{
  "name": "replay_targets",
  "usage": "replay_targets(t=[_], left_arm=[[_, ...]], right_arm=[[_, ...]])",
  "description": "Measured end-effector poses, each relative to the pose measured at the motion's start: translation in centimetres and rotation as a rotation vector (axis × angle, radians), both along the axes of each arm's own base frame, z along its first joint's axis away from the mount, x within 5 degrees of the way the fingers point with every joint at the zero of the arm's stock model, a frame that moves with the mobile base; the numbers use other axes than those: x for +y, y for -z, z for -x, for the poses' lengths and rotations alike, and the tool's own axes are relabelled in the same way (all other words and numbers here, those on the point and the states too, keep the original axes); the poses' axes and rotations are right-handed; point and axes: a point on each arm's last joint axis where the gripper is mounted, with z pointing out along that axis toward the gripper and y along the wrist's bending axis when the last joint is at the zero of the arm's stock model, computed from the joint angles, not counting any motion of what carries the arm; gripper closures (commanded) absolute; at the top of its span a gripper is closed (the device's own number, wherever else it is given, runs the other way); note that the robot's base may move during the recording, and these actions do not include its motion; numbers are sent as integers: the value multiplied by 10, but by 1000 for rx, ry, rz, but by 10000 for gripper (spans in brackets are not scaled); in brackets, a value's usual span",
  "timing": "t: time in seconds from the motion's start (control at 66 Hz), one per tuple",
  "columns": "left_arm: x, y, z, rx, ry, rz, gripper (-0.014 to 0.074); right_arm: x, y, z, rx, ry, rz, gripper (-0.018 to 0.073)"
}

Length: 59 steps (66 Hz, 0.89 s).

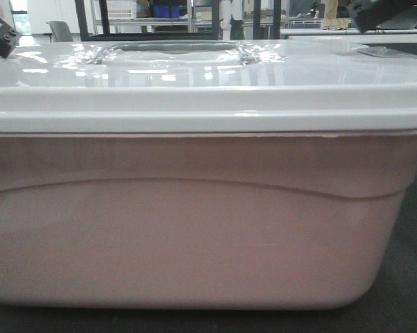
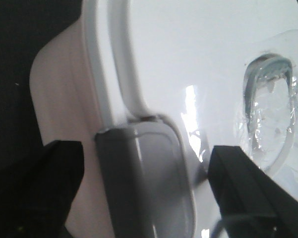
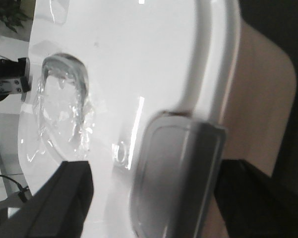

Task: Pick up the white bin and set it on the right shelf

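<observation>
Bin (image 1: 194,229) fills the front view, seated on a dark surface (image 1: 413,277). White lid (image 1: 208,97) is on, with the recessed handle (image 1: 170,54) at centre. Left gripper (image 2: 144,151) is seen spread open across the bin's left end, one finger over the lid and the other outside the pinkish wall, with a grey latch (image 2: 149,198) between them. Right gripper (image 3: 156,171) is likewise open astride the right-end latch (image 3: 178,188). Contact with the bin cannot be told.
</observation>
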Motion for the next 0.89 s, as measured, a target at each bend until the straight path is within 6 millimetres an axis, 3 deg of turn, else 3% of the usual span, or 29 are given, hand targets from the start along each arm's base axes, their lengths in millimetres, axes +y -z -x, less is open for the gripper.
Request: replay_targets(t=[0.893], left_arm=[[0, 0, 0, 1, 1, 1, 178]], right_arm=[[1, 7, -5, 32, 0, -9, -41]])
